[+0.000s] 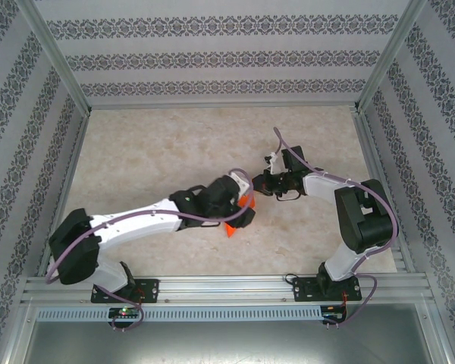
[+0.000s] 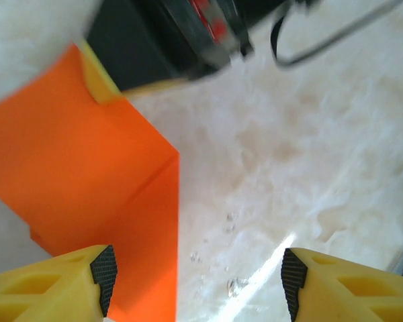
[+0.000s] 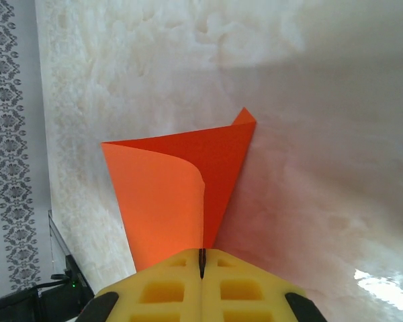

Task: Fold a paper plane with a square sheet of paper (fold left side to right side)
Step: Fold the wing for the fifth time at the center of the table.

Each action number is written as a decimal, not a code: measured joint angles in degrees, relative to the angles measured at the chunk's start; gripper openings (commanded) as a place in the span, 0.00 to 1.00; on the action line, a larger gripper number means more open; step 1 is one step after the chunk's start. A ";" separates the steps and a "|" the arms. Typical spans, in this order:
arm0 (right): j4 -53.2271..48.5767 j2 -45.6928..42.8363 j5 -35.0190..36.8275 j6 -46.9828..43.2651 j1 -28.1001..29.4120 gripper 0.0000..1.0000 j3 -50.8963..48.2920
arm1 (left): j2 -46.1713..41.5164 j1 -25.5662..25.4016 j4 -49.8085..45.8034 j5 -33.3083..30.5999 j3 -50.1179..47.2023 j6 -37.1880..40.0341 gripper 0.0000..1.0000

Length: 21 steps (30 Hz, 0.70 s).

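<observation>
Orange paper point(image 1: 246, 202): near the middle of the table point(image 1: 152, 152), between the 2 grippers and mostly hidden under the left one from above; a second bit of orange pokes out on the near side of that arm.
Paper shape: folded, with 1 sharp crease in the left wrist view point(image 2: 87, 174); in the right wrist view point(image 3: 168, 194) it widens to a broad far edge and 1 flap curls up off the layer below.
Left gripper point(image 2: 196, 268): jaws wide apart over the table, gripping nothing; one fingertip point(image 2: 104, 268) is over the paper's edge, the other over bare table.
Right gripper point(image 3: 202, 258): jaws pressed together, pinching the near end of the paper, which fans out from the seam between them.
Grippers together: almost meeting over the paper point(image 1: 254, 189); the right one's yellow finger point(image 2: 101, 84) sits on a paper corner.
</observation>
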 measured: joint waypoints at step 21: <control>-3.30 0.02 3.28 4.26 1.14 0.00 1.55 | 21.14 -7.54 -15.78 -20.74 13.77 -5.42 0.72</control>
